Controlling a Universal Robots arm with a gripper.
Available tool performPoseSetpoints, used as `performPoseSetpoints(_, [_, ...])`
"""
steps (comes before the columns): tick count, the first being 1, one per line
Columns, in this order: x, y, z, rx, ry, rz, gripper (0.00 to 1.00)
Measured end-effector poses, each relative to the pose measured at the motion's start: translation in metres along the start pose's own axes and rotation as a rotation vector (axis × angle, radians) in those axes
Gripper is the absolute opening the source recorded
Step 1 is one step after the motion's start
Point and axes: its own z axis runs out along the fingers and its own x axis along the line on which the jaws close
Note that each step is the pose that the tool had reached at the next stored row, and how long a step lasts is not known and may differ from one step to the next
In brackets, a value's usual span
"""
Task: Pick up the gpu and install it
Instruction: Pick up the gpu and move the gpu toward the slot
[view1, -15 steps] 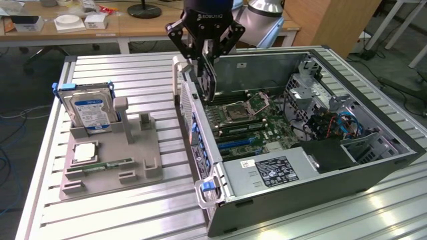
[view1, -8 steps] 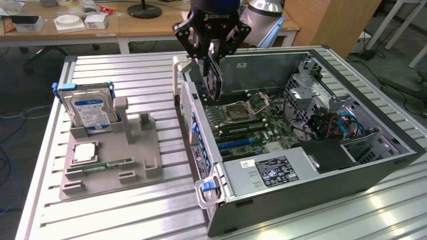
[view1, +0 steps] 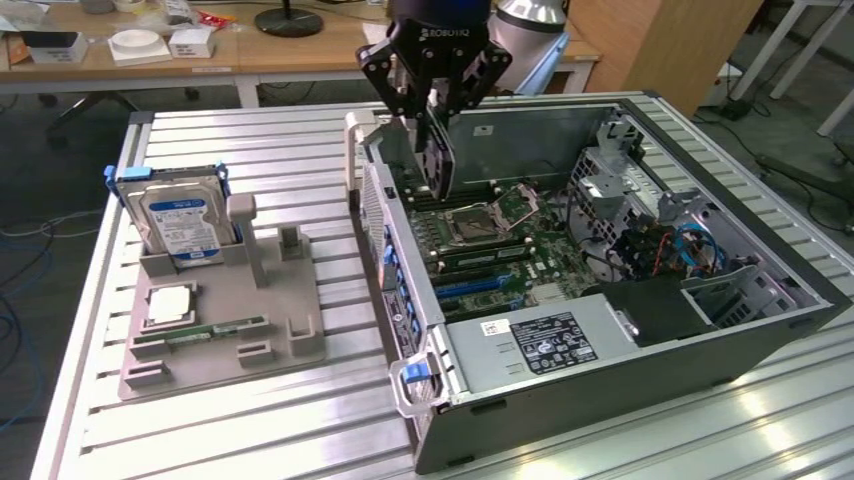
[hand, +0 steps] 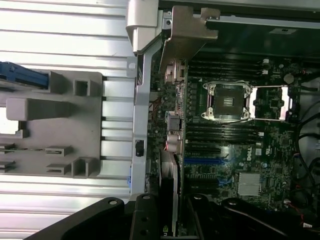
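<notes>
1. In the exterior view we see the gripper above the open case, near the case's rear wall, with its jaws drawn narrow and clamped on the gpu
2. The gpu hangs upright from the jaws; its lower edge dips inside the case above the board, and as far as we can tell it is clear of the board
3. Outside the case, beside that rear wall, stands the holder, which carries the drive and the stick; the gpu is off it
4. In the wrist view we look past the fingers at the gpu edge-on, running close along the inside of the case's rear wall
5. Further into the case lie the socket and a blue slot; we cannot tell how the gpu's lower edge lines up with any slot
6. We judge the pick-up done and the install unfinished: the gpu is carried over the case but not yet seated in the board
</notes>
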Motion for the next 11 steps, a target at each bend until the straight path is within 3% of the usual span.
performPoseSetpoints(11, [-0.014, -0.0003, 0.0003, 0.0004, -0.0002, 0.015, 0.27])
